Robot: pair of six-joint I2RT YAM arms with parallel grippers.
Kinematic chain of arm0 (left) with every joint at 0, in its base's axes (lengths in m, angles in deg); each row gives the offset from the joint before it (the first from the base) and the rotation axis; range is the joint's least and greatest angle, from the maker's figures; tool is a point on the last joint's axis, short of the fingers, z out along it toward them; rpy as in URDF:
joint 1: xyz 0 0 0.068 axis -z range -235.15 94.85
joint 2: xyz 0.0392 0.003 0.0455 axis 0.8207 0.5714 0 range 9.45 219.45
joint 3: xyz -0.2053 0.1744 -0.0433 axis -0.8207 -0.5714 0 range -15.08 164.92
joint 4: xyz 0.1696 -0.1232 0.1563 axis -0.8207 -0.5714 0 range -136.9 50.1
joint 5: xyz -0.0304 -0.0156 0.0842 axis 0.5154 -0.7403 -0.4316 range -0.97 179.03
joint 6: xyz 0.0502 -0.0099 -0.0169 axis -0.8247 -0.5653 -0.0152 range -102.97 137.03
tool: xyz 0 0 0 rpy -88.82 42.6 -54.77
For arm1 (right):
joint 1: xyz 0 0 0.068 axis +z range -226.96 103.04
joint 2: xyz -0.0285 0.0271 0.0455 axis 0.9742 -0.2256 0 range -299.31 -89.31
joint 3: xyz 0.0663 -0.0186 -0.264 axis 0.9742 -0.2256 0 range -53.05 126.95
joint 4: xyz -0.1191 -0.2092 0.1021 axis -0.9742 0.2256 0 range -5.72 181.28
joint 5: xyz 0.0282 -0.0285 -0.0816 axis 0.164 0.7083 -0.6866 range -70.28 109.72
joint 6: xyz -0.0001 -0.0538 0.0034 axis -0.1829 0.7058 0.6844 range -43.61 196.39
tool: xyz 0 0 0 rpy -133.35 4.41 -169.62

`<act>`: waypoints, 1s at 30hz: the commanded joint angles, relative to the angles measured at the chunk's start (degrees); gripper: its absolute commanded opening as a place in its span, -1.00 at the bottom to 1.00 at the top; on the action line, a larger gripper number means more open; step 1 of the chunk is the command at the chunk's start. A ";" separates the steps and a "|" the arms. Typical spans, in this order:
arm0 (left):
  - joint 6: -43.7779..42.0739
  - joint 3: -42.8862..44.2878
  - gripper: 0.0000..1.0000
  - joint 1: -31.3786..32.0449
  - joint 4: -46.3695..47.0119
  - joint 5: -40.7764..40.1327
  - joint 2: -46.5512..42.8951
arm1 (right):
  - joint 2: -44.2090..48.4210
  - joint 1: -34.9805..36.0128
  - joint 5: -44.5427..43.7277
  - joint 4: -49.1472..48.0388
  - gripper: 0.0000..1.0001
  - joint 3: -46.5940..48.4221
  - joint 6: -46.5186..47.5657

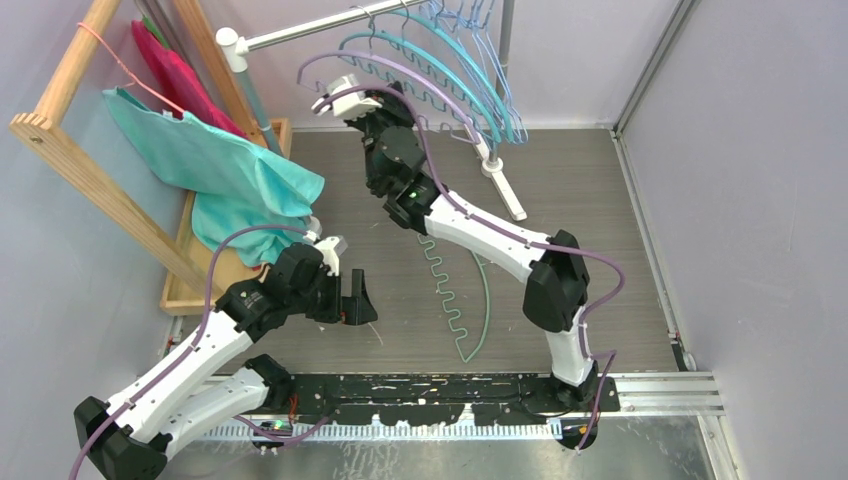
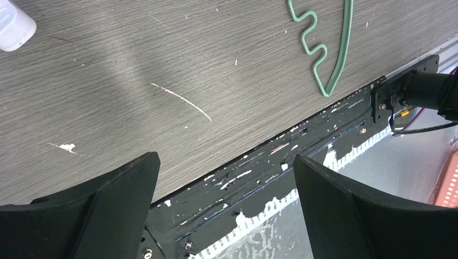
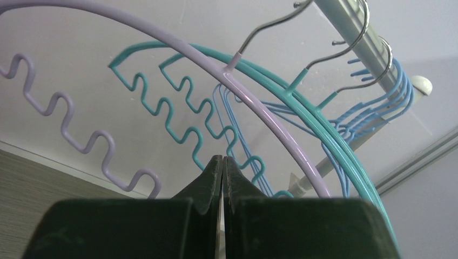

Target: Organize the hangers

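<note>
The grey wood-grain surface fills the middle of the top view. A wooden frame leans along its left side, with a teal cloth draped over it. A grey rail runs across the back, and teal hangers and light blue hangers hang bunched toward its right end. A lavender hanger is the nearest of that row. Its arch curves over the right hand, and its hook rises toward the rail, though it is hard to tell whether the hook sits on the rail. One green hanger lies flat on the surface between the two arms, with its wavy bar to the left of its arch and one pointed end near the black base plate. The right arm reaches up and back, and its hand sits just under the lavender arch, between that arch and its zigzag bar. The fingers are pressed together with nothing seen between them. The left hand hovers low over the near edge of the surface, left of the green hanger and apart from it. Its fingers are spread wide and hold nothing.
</note>
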 commanded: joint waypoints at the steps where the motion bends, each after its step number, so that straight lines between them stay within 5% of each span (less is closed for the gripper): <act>1: -0.01 0.51 0.96 0.19 1.17 -0.37 -0.52 | 7.36 -0.98 -1.91 -6.78 -0.29 -3.11 -2.02; 3: -0.01 0.59 0.96 0.14 1.07 -0.45 -0.39 | 8.73 -0.89 -2.56 -9.63 0.34 -5.72 -0.96; 4: -0.01 0.60 0.96 0.18 1.07 -0.57 -0.43 | 9.76 -0.89 -2.60 -9.71 0.48 -6.95 -0.94; 10: 0.23 -0.07 0.96 0.18 1.94 -1.20 0.00 | 21.55 -0.71 4.15 3.84 0.96 -17.49 -14.36; 20: 0.38 -0.16 0.96 0.18 2.04 -1.87 0.08 | 42.11 -0.38 19.05 27.07 1.00 -25.65 -34.25; 30: 1.38 -0.28 0.96 0.16 2.55 -3.17 0.33 | 52.47 1.04 18.22 41.08 0.82 -43.56 -54.53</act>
